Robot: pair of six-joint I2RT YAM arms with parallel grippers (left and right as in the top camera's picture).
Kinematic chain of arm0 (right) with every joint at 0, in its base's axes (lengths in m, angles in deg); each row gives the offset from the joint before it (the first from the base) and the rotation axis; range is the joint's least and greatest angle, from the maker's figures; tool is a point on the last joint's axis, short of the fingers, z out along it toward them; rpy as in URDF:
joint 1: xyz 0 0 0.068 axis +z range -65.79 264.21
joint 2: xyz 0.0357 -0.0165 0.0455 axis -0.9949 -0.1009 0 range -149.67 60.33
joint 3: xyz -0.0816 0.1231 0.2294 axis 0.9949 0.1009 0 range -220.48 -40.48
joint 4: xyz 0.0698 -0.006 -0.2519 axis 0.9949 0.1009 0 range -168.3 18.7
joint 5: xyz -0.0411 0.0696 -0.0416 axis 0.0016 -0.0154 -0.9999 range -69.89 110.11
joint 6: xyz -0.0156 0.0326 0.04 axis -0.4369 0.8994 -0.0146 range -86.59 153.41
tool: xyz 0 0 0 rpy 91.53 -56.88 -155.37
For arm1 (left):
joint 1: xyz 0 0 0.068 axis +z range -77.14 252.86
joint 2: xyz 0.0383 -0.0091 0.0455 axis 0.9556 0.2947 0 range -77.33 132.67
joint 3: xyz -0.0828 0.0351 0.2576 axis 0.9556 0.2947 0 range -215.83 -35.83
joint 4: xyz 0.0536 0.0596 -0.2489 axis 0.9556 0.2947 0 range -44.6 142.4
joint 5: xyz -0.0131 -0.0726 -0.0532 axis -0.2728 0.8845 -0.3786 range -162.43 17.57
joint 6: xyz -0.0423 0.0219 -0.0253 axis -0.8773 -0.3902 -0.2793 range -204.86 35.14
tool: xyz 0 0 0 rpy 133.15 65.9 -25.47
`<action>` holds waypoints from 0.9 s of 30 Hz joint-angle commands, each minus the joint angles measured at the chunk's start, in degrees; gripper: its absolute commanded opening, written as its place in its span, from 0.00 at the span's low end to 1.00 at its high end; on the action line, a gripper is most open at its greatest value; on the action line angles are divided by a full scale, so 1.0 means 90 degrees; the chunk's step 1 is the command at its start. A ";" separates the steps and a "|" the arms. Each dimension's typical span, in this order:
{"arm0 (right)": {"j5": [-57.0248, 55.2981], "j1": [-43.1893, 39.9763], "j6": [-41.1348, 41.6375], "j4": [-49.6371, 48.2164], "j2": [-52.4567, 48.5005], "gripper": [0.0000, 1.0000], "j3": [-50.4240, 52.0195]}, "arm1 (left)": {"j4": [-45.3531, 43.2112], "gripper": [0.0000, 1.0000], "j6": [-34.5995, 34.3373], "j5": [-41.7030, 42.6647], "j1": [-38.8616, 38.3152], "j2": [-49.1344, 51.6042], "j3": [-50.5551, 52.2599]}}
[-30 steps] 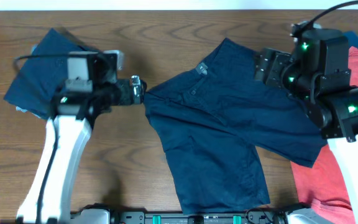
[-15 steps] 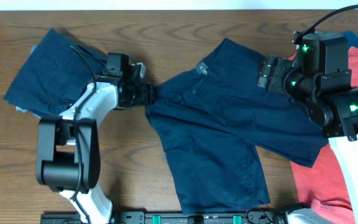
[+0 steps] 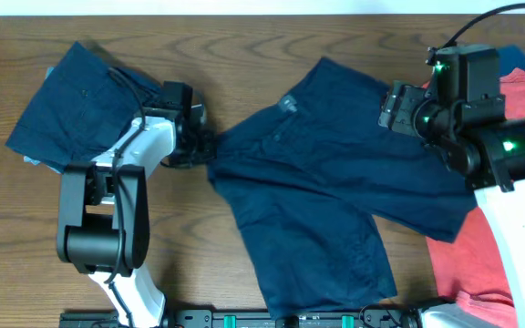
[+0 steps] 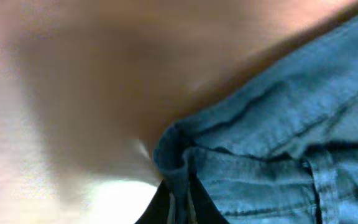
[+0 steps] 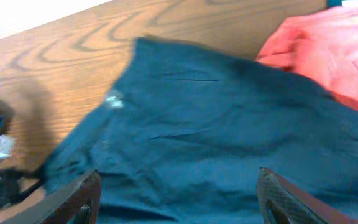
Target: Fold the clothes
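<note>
Dark navy shorts (image 3: 326,182) lie spread across the middle of the table. My left gripper (image 3: 210,146) is shut on their left waistband corner. In the left wrist view a fold of the shorts (image 4: 278,143) is pinched in the left gripper (image 4: 182,210) between the dark fingertips. My right gripper (image 3: 392,105) hovers over the shorts' upper right part. In the right wrist view the right gripper (image 5: 179,199) stands open, the shorts (image 5: 216,124) lying below and nothing held between its fingers (image 5: 79,199).
A folded navy garment (image 3: 71,105) lies at the far left behind the left arm. Coral-red shirts (image 3: 509,246) lie at the right edge, partly under the shorts, also seen as a shirt (image 5: 328,43). A brighter blue garment (image 3: 523,56) peeks out at the top right.
The left gripper reached the shorts' left corner and shut on it, then drew it slightly left. The right gripper shifted a little above the shorts and stays open.
</note>
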 commanded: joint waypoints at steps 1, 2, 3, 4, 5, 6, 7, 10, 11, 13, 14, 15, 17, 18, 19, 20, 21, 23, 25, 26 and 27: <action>-0.0282 -0.0041 0.0039 0.0049 -0.0420 0.77 -0.0068 | 0.0546 0.06 -0.0639 -0.1576 0.0627 -0.0170 0.0126; -0.0306 -0.0044 0.0036 0.0049 -0.0517 0.77 -0.0068 | 0.0661 0.06 -0.0634 -0.1576 0.0780 -0.0277 0.0126; -0.0352 -0.0046 0.0039 0.0044 -0.0699 0.76 -0.0068 | 0.0806 0.06 -0.0631 -0.1576 0.0976 -0.0427 0.0126; -0.0355 -0.0063 0.0039 0.0024 -0.0845 0.75 -0.0068 | 0.0918 0.06 -0.0631 -0.1576 0.1139 -0.0563 0.0126; -0.0352 -0.0078 0.0039 0.0005 -0.0976 0.75 -0.0068 | 0.1020 0.06 -0.0631 -0.1571 0.1282 -0.0702 0.0126; -0.0347 -0.0107 0.0039 -0.0017 -0.1124 0.74 -0.0068 | 0.1110 0.06 -0.0631 -0.1566 0.1384 -0.0821 0.0126; -0.0350 -0.0124 0.0039 -0.0029 -0.1253 0.74 -0.0068 | 0.1195 0.06 -0.0605 -0.1574 0.1467 -0.0935 0.0126; -0.0347 -0.0226 0.0039 -0.0049 -0.1676 0.73 -0.0068 | 0.1513 0.06 -0.0563 -0.1581 0.1630 -0.1285 0.0126; -0.0342 -0.0282 0.0039 -0.0046 -0.1824 0.73 -0.0068 | 0.1642 0.06 -0.0568 -0.1627 0.1651 -0.1377 0.0126; -0.0318 -0.0386 0.0036 -0.0041 -0.2045 0.73 -0.0068 | 0.1885 0.06 -0.0597 -0.1710 0.1671 -0.1523 0.0126; -0.0304 -0.0459 0.0039 -0.0032 -0.2171 0.72 -0.0068 | 0.2023 0.06 -0.0610 -0.1763 0.1671 -0.1600 0.0126; -0.0284 -0.0542 0.0039 -0.0027 -0.2293 0.72 -0.0068 | 0.2135 0.06 -0.0610 -0.1768 0.1671 -0.1654 0.0126; -0.0265 -0.0750 0.0041 -0.0002 -0.2528 0.71 -0.0068 | 0.2324 0.06 -0.0610 -0.1763 0.1671 -0.1746 0.0126; -0.0240 -0.0872 0.0044 0.0005 -0.2645 0.69 -0.0068 | 0.2387 0.07 -0.0607 -0.1763 0.1671 -0.1778 0.0126; -0.0189 -0.1008 0.0044 0.0000 -0.2754 0.68 -0.0068 | 0.2433 0.10 -0.0607 -0.1763 0.1668 -0.1802 0.0126; -0.0131 -0.1134 0.0046 -0.0015 -0.2851 0.66 -0.0068 | 0.2467 0.15 -0.0607 -0.1761 0.1668 -0.1824 0.0126; -0.0075 -0.1290 0.0049 -0.0058 -0.2963 0.63 -0.0068 | 0.2497 0.24 -0.0607 -0.1758 0.1671 -0.1843 0.0126; 0.0000 -0.1588 0.0049 -0.0221 -0.3198 0.58 -0.0068 | 0.2565 0.33 -0.0600 -0.1712 0.1668 -0.1889 0.0126; 0.0129 -0.1860 0.0078 -0.0435 -0.3458 0.48 -0.0068 | 0.2628 0.36 -0.0580 -0.1666 0.1668 -0.1962 0.0126; 0.0170 -0.1967 0.0100 -0.0505 -0.3572 0.42 -0.0068 | 0.2633 0.39 -0.0583 -0.1644 0.1671 -0.2006 0.0126; 0.0182 -0.2059 0.0168 -0.0568 -0.3689 0.36 -0.0068 | 0.2633 0.41 -0.0580 -0.1547 0.1671 -0.2067 0.0126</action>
